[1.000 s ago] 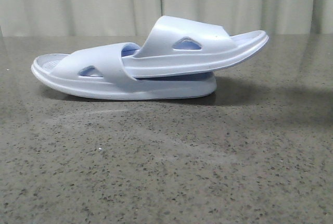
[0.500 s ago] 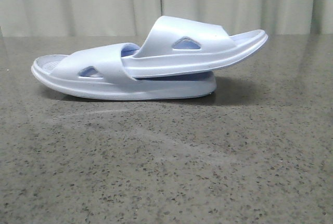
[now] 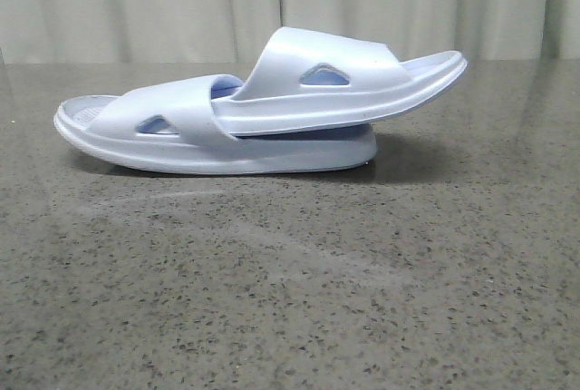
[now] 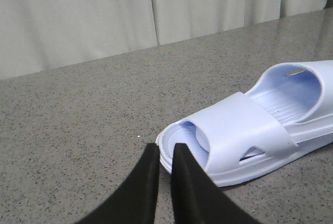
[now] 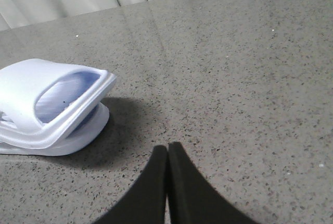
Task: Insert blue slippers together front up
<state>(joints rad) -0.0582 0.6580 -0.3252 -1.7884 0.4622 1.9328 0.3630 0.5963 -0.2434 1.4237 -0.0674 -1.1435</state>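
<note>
The two blue slippers lie nested on the grey stone table in the front view. The lower slipper (image 3: pixel 181 150) rests flat. The upper slipper (image 3: pixel 317 100) is pushed under the lower one's strap and tilts up to the right. Neither gripper shows in the front view. In the left wrist view, my left gripper (image 4: pixel 166 148) is empty, its jaws almost together with a thin slit, just short of the lower slipper's end (image 4: pixel 244 130). In the right wrist view, my right gripper (image 5: pixel 167 146) is shut and empty, apart from the stacked slipper ends (image 5: pixel 31 86).
The speckled grey tabletop (image 3: pixel 290 299) stretches in front of the slippers. A pale curtain (image 3: pixel 181 0) hangs behind the table's far edge.
</note>
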